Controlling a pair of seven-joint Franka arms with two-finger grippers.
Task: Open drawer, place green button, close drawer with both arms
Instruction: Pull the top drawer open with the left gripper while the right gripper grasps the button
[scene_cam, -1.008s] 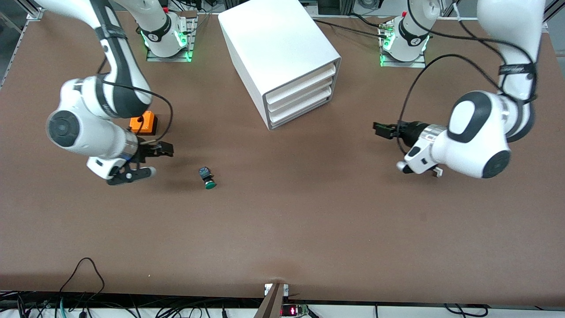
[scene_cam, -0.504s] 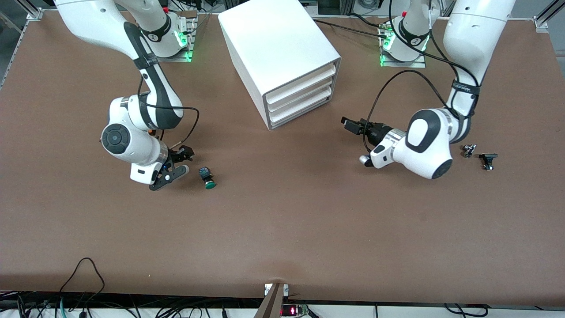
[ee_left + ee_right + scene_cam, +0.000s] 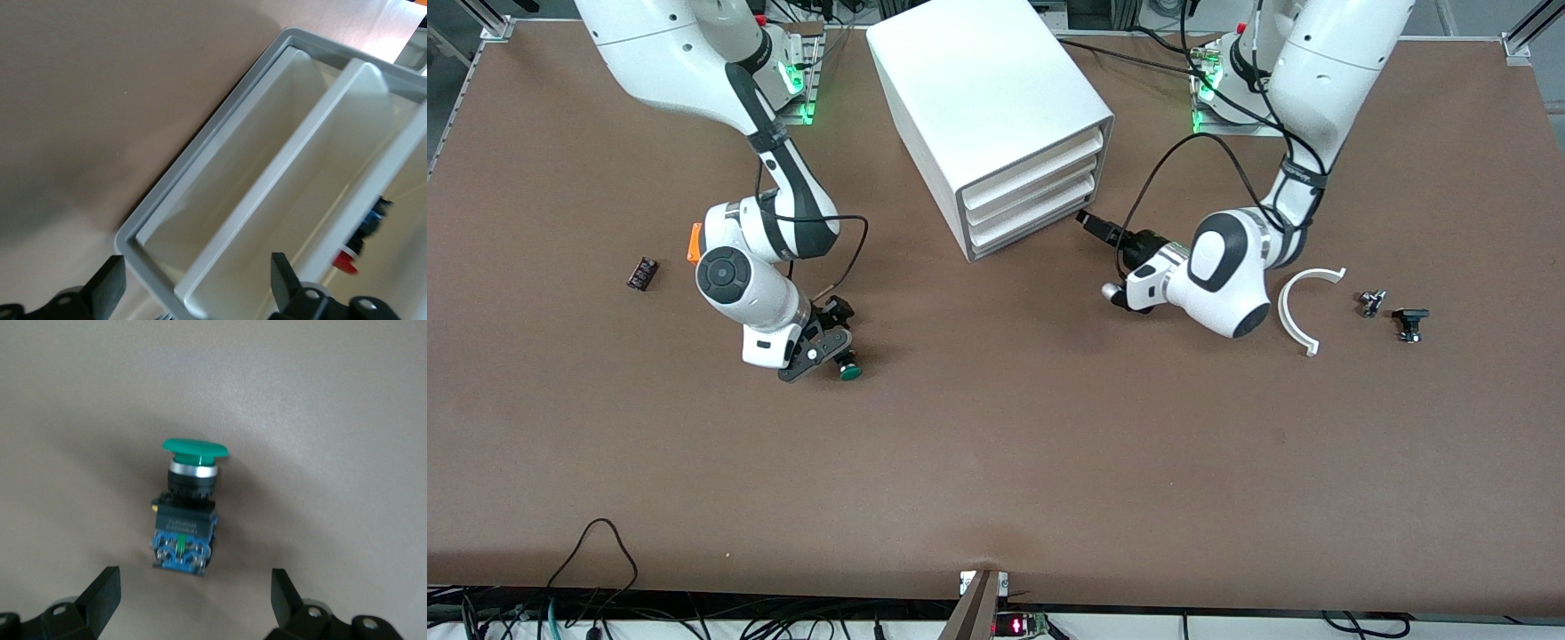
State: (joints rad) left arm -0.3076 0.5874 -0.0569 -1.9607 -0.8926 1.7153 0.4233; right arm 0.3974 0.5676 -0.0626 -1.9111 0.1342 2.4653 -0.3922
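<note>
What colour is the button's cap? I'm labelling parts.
Green, above a black collar and blue rear block; the button shows best in the right wrist view.

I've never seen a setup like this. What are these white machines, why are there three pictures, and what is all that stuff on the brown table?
Two white robot arms work at a table. The big picture looks down from a high camera facing them; the other two come from cameras on each arm's wrist. The right gripper, jaws open, is over a green-capped button lying on the table. The left gripper, also open, faces the closed drawer at the bottom of a white cabinet. Nothing is held. Also lying about: a white curved piece, small dark parts and an orange block.
</note>
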